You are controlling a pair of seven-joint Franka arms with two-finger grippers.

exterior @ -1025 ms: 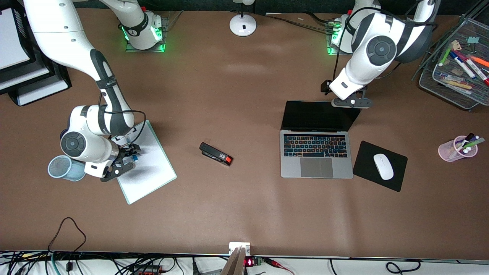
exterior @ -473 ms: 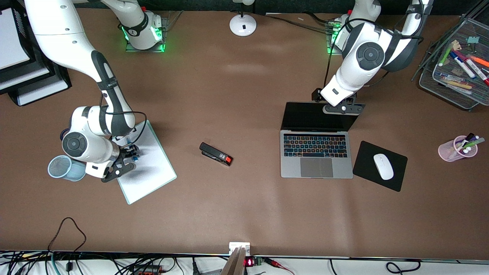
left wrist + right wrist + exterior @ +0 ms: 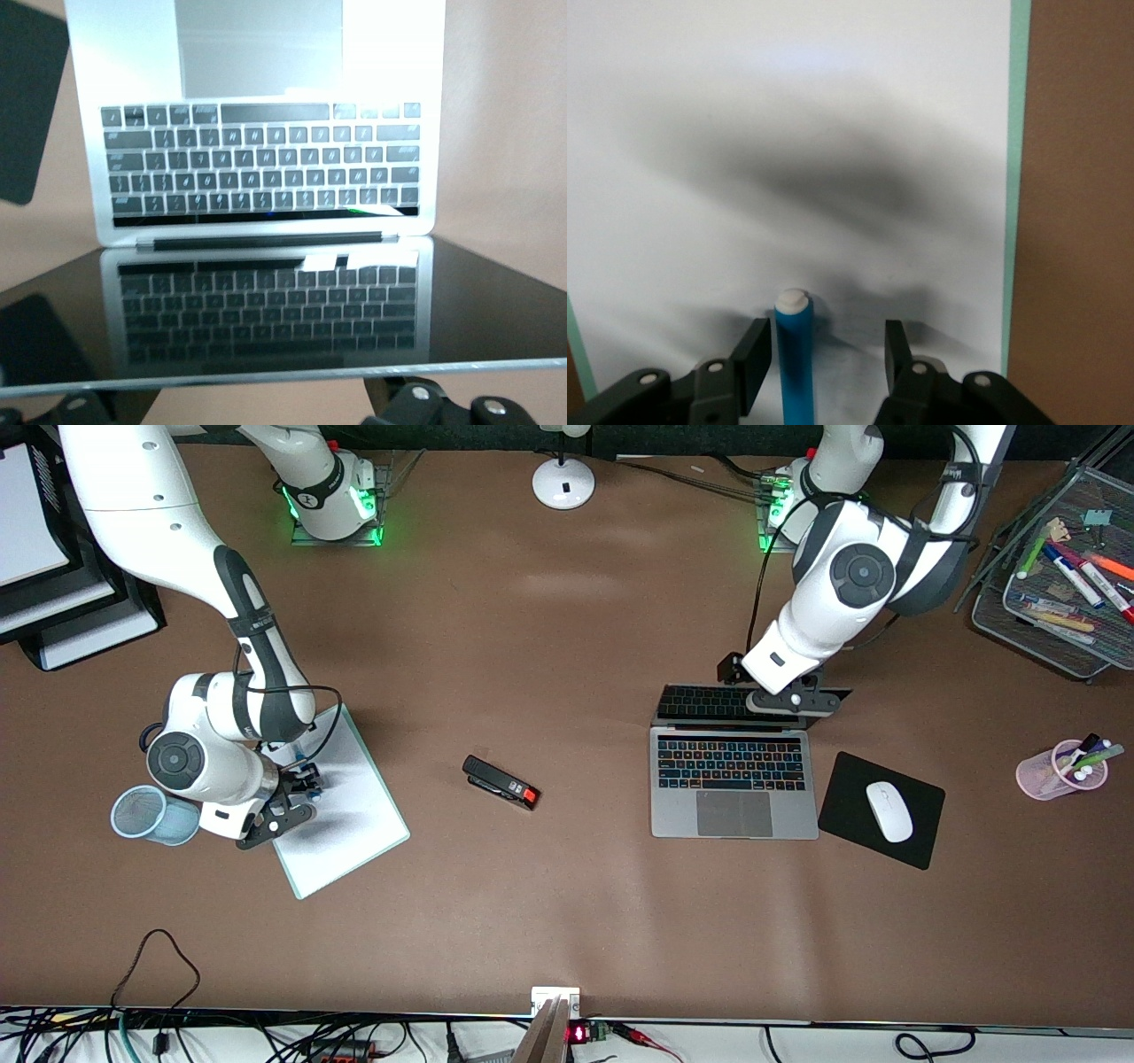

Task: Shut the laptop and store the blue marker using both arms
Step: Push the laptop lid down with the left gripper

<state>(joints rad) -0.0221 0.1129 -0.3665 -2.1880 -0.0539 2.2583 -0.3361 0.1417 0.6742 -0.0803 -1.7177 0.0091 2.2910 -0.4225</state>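
The silver-grey laptop stands toward the left arm's end of the table, its lid partly closed and mirroring the keys. It also fills the left wrist view. My left gripper is at the lid's top edge against its back; in the left wrist view its fingers stand wide apart around the edge. My right gripper is low over the white pad, open. The blue marker lies on the pad between its fingers, close to one finger.
A pale blue mesh cup lies beside the right wrist. A black stapler sits mid-table. A black mouse pad with a white mouse lies beside the laptop. A pink marker cup, mesh tray and lamp base stand around.
My left gripper has moved toward the front camera and pushed the laptop lid forward; the screen now stands nearer upright behind the keyboard. My right gripper has barely moved over the marker.
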